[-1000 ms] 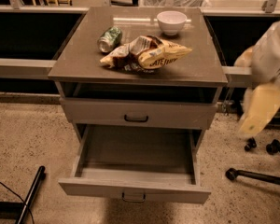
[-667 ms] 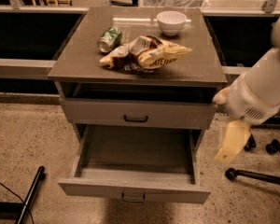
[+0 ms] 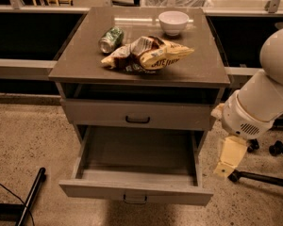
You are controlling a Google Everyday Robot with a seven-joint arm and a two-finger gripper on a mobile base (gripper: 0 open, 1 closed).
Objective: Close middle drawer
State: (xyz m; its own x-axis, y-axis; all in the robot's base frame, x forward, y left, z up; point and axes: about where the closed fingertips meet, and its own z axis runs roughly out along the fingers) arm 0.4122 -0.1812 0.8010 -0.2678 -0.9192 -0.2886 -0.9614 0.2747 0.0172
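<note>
The middle drawer (image 3: 137, 190) is pulled far out of the grey cabinet (image 3: 85, 65). It is wide, shallow and empty inside, with a small dark pull handle (image 3: 134, 199) at the centre of its flat front. Above it the top drawer (image 3: 137, 115) sits pushed in. The bottom drawer is hidden under the open one. My gripper (image 3: 228, 161) hangs from the white arm (image 3: 264, 98) to the right of the cabinet. It is level with the open drawer's right side and apart from it.
On the cabinet top lie a crumpled chip bag (image 3: 148, 54), a green can (image 3: 111, 39) on its side and a white bowl (image 3: 174, 21). Office chair wheels (image 3: 273, 149) stand on the floor at the right. A black bar (image 3: 30, 197) lies at the lower left.
The arm has swung down and to the left, bringing the gripper from beside the top drawer to beside the open drawer's right side. The drawer has not moved.
</note>
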